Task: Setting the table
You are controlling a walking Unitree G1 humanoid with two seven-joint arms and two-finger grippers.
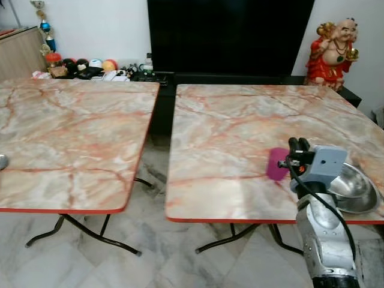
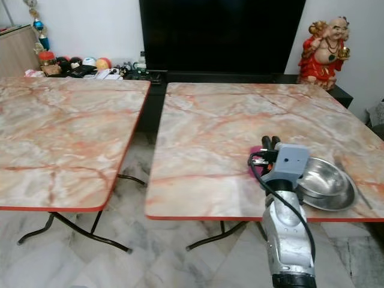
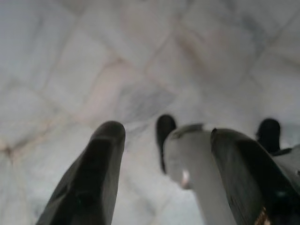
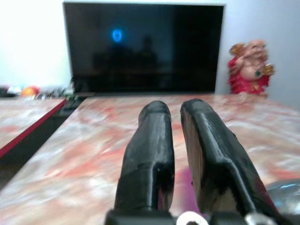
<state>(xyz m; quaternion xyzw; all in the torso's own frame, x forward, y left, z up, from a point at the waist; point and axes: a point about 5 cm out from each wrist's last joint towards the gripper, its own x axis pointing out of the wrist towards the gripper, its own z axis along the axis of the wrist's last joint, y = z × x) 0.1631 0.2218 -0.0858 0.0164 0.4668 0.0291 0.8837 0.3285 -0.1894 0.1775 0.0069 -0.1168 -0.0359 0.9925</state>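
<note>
Tables: two marble-patterned folding tables with red edges stand side by side on a pale marble tile floor (image 1: 150,252), the left table (image 1: 72,138) and the right table (image 1: 240,144) parted by a narrow gap.
Bowls: shiny stacked steel bowls (image 2: 327,186) sit at the near right edge of the right table, just right of the raised right arm.
Pink thing: a magenta cup (image 1: 276,164) lies on the right table just left of the bowls; the right gripper (image 1: 297,144) hangs over its right side and hides part of it.
Right arm: the silver forearm rises from the near edge, wrist level, black fingers pointing far across the table.
Right jaws: in the right wrist view the two fingers (image 4: 150,150) stand close with a slim gap, clamped on nothing.
Right wrist extras: a blur of pink shows low between the fingers.
Left gripper: the left gripper (image 3: 164,159) hangs over floor tiles, jaws apart.
Background: a large black television screen (image 1: 228,36) stands on the far side, a red and gold laughing Buddha figurine (image 1: 331,54) to its right, small colourful clutter (image 1: 90,67) to its left.
Far left: a grey round object (image 1: 2,161) sits on the left table, at the picture's left edge.
</note>
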